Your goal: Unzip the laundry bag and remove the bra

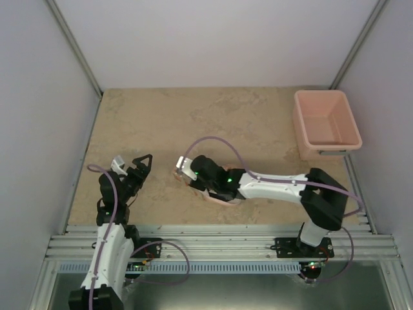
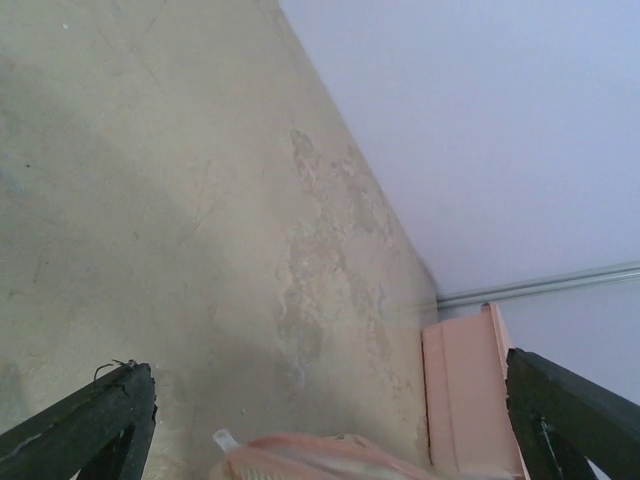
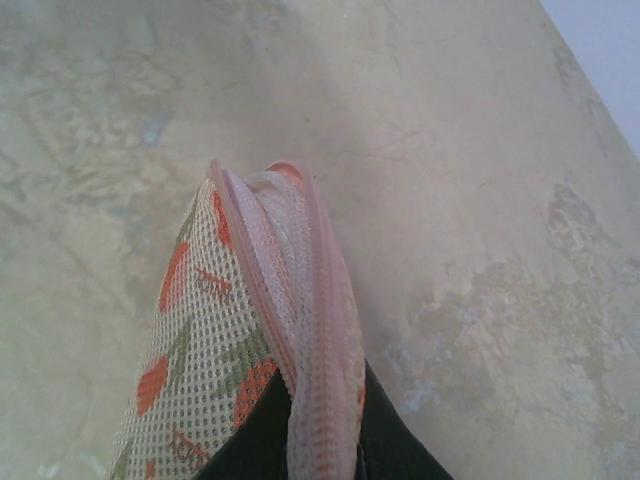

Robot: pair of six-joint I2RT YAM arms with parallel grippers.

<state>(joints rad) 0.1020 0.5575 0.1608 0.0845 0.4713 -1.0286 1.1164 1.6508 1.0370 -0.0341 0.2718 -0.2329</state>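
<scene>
The laundry bag [image 3: 215, 330] is cream mesh with orange-red and green print and pink zip trim. My right gripper [image 3: 325, 445] is shut on that pink trim, pinching a raised fold of the bag. From above, the right gripper [image 1: 188, 170] sits over the bag [image 1: 222, 199], which the arm mostly hides. My left gripper [image 1: 139, 166] stands open to the left of the bag, apart from it. In the left wrist view its dark fingers [image 2: 95, 425] are spread wide with nothing between them, and the bag's pink edge [image 2: 320, 455] shows at the bottom. The bra is hidden.
A rigid pink plastic tub [image 1: 321, 94] stands at the back right of the tan table [image 1: 193, 116]; its side [image 2: 465, 390] also shows in the left wrist view. Pale walls close off the table on three sides.
</scene>
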